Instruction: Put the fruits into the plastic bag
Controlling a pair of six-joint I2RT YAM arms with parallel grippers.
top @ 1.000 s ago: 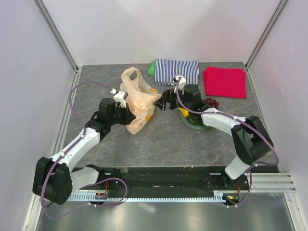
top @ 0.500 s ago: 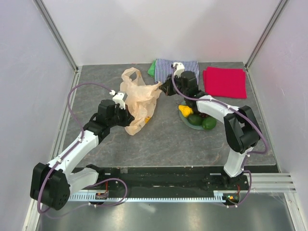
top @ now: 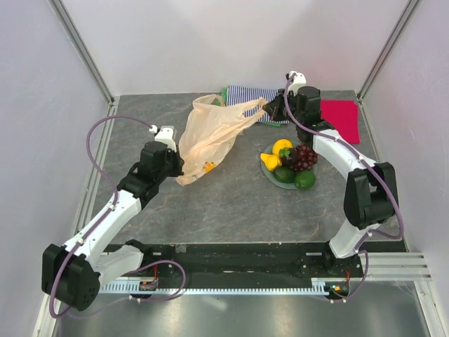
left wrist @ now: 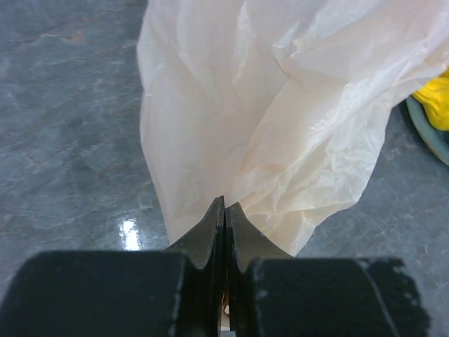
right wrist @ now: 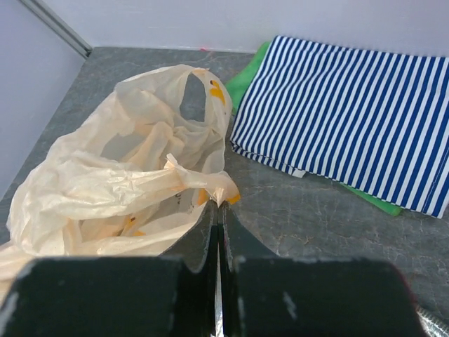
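Note:
The cream plastic bag [top: 214, 130] is stretched across the table between my two grippers. Low on its near left corner, my left gripper [top: 177, 167] is shut on the film; in the left wrist view the closed tips [left wrist: 224, 203] pinch the bag [left wrist: 280, 119]. At the back, my right gripper [top: 269, 110] is shut on a twisted handle, its tips [right wrist: 219, 205] nipping the bag [right wrist: 105, 189]. The fruits sit on a round plate [top: 266, 173]: lemon [top: 282, 147], yellow pear-shaped one [top: 269, 161], grape bunch [top: 303, 156], avocado [top: 284, 175], lime [top: 304, 180].
A striped folded cloth [top: 254, 94] [right wrist: 351, 112] lies at the back over a green one, just behind the right gripper. A red folded cloth [top: 342, 121] lies to its right. Grey walls close the table on three sides.
My right gripper has carried the bag's handle back and to the right, toward the striped cloth, pulling the bag taut and clearing the plate of fruits. The left gripper shifted slightly left.

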